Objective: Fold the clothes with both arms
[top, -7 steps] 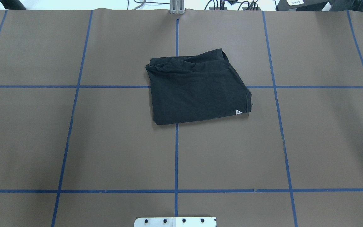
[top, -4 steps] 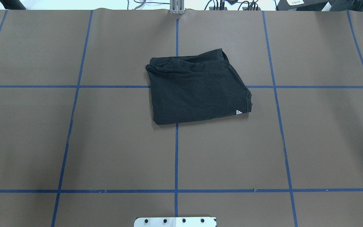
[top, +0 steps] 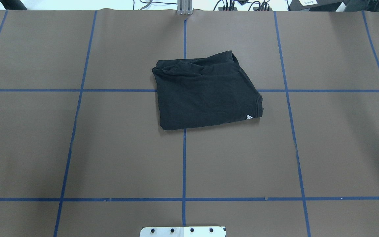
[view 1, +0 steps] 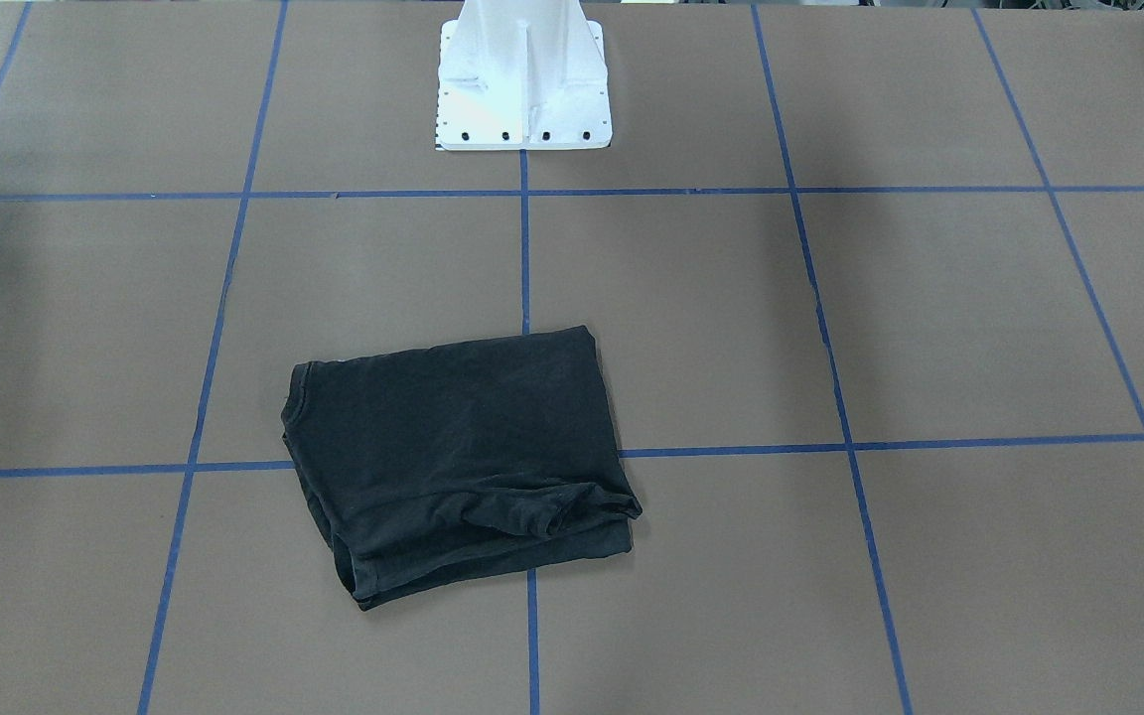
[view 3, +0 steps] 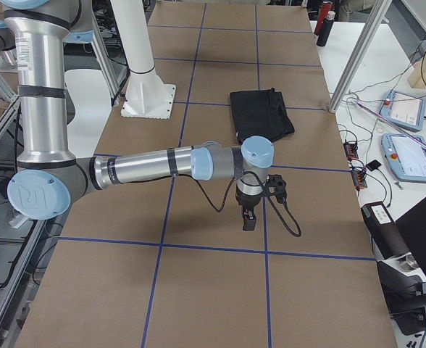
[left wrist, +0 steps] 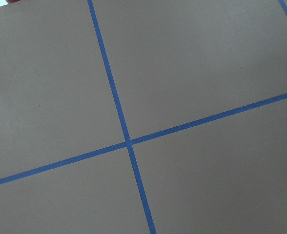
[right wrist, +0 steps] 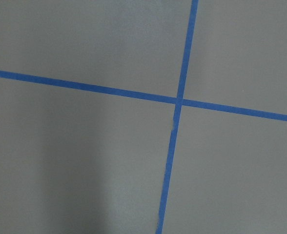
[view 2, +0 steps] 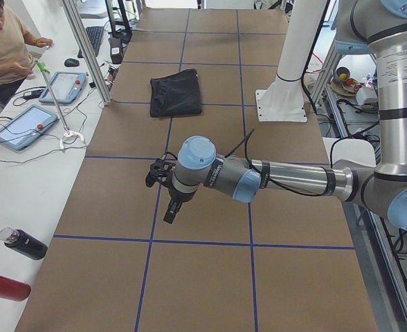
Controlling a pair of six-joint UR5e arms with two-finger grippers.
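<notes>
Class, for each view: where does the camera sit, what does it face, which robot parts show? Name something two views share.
Front-facing: across the table, facing the robot, looking down; T-shirt, white pedestal; no arms.
Overhead: behind the robot, looking forward, down; T-shirt; no arms.
Exterior left: table's left end; left arm, left hand near.
Exterior right: table's right end; right arm, right hand near.
Left wrist: down at blue tape cross; no robot parts.
Right wrist: likewise.
Shared: four fixed views show the T-shirt.

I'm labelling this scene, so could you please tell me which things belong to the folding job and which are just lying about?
Job: folded black fabric T-shirt; grey-silver left arm; grey-silver right arm.
Lying about: black bottle; red bottle; white mounting pedestal.
</notes>
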